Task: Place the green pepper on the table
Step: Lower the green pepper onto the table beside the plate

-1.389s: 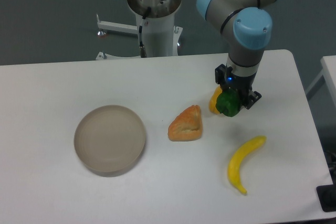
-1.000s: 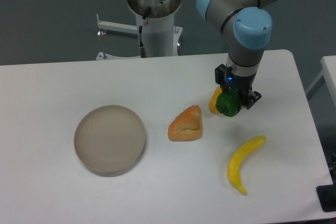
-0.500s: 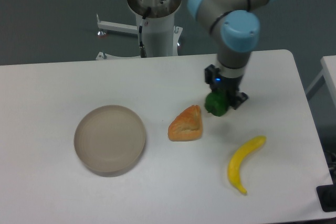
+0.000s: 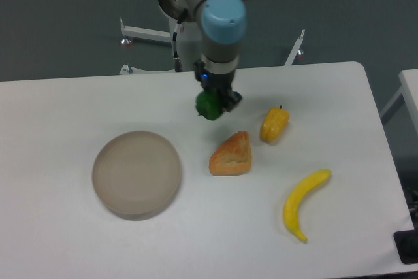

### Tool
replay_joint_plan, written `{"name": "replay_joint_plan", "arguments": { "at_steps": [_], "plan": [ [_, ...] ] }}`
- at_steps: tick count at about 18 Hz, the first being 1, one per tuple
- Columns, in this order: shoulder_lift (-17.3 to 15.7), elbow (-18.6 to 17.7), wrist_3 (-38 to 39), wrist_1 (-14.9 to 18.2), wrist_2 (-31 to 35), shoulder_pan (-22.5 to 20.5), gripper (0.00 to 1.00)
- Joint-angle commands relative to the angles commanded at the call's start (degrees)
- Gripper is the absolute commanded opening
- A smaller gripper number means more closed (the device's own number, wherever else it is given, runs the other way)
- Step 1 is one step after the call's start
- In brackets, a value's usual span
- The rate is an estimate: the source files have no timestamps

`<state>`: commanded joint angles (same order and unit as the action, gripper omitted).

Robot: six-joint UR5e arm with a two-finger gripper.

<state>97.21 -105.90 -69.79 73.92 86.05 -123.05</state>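
Above the middle of the worktop (image 4: 78,96), the end effector (image 4: 212,104) now carries the green pepper (image 4: 209,105), pinched between its fingers and hanging clear of the white surface. A moment ago it stood well over to the right, with the green pepper held in the air in front of the yellow pepper (image 4: 273,125); since then the arm has swung leftward across the worktop, past the piece of bread (image 4: 231,155), and the yellow pepper is left alone in plain sight where the green pepper had partly hidden it. That matters for the task: the pick is done and the carry is under way, so what remains, as I judge it, is to lower the green pepper onto a bare patch and let go.

The green pepper sits directly under the wrist, gripped at the tip of the end effector, with most of its dark glossy body showing on the left and lower side (the fingers themselves are largely hidden behind it). It hangs above and to the left of the bread, and up and to the right of the round plate (image 4: 104,191), apart from both. The banana (image 4: 304,202) lies far off near the right front edge.
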Motion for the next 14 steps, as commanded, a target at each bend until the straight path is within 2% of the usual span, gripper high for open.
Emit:
{"name": "replay_joint_plan", "arguments": {
  "at_steps": [2, 6, 7, 12, 13, 14],
  "plan": [
    [0.61, -2.38, 1.32, -0.7, -0.98, 0.97, 0.18],
    [2.2, -2.39, 3.86, -1.14, -1.06, 3.52, 0.26],
    [2.98, -2.3, 4.83, -1.66, -1.06, 4.3, 0.33],
    [4.83, -2.21, 6.16, -2.37, -0.98, 7.12, 0.47],
    [5.36, -1.95, 6.24, -3.68, -0.98, 7.21, 0.53],
    [5.54, -1.95, 6.33, -5.08, -0.98, 7.3, 0.7]
  ]
}}
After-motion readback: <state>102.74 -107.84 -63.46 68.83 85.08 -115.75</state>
